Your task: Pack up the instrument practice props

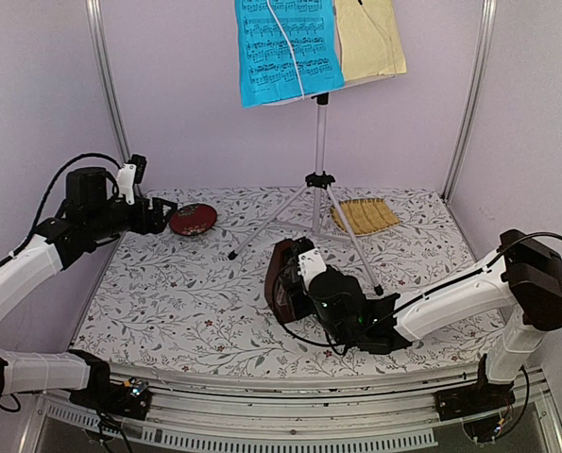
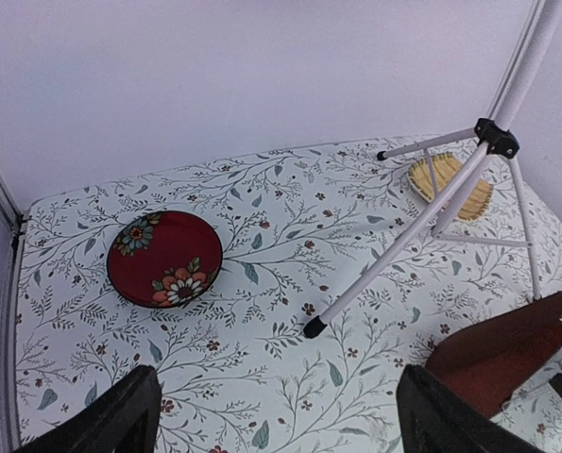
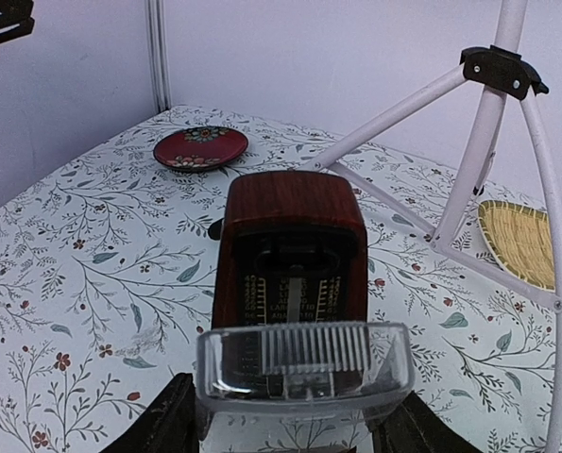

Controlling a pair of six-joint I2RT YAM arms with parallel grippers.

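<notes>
One metronome [image 3: 290, 222] | dark red-brown wood grain | tapered body | scale face showing

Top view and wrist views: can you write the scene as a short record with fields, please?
music stand: upright, legs spread
blue sheet: on its desk, left side
yellow sheet: on its desk, right side
metronome: before the stand, gripped by the right fingers
left fingers: open, empty, near the red plate
woven mat: flat, right of the stand
</notes>
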